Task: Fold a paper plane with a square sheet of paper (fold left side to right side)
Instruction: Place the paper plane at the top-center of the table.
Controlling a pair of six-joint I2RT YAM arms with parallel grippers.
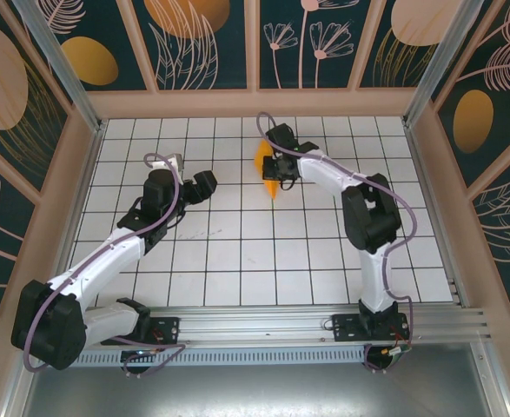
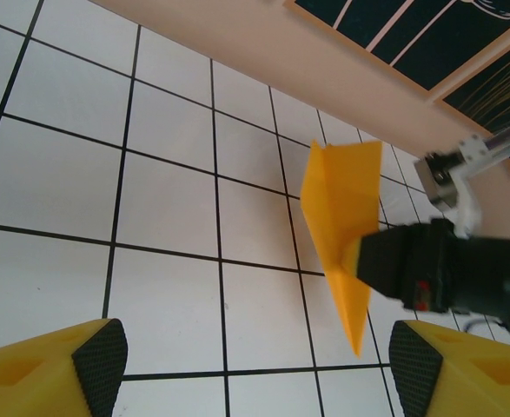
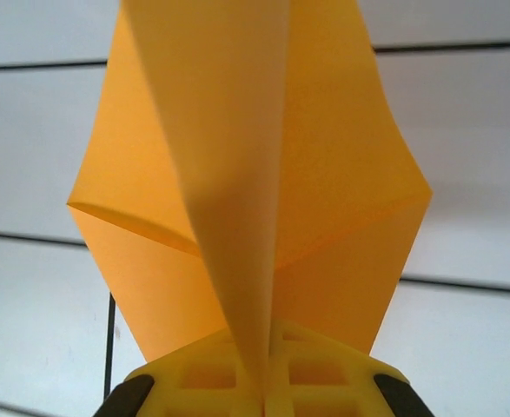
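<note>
Top external view, nearest first.

- Silver aluminium rail point(image 1: 263, 326): runs along the near edge of the white grid-tiled table point(image 1: 237, 261) and carries both arm bases.
- Left gripper point(image 1: 206, 184): mid-table on the left side, jaws spread wide, holding nothing. In the left wrist view its yellow fingers with black pads point(image 2: 100, 363) stand far apart over bare tiles.
- Right gripper point(image 1: 275, 174): past the table's middle, pressed together on the narrow, pointed, orange-yellow paper plane point(image 1: 268, 184).
- Paper plane: well apart from the left gripper, its point toward the near side. In the right wrist view the yellow fingers point(image 3: 194, 378) pinch its centre fold, with wings flaring to both sides. In the left wrist view it stands tilted, tip down. Whether the tip touches the table cannot be told.
- Peach-coloured far wall point(image 1: 255, 102): closes off the table behind the plane.
</note>
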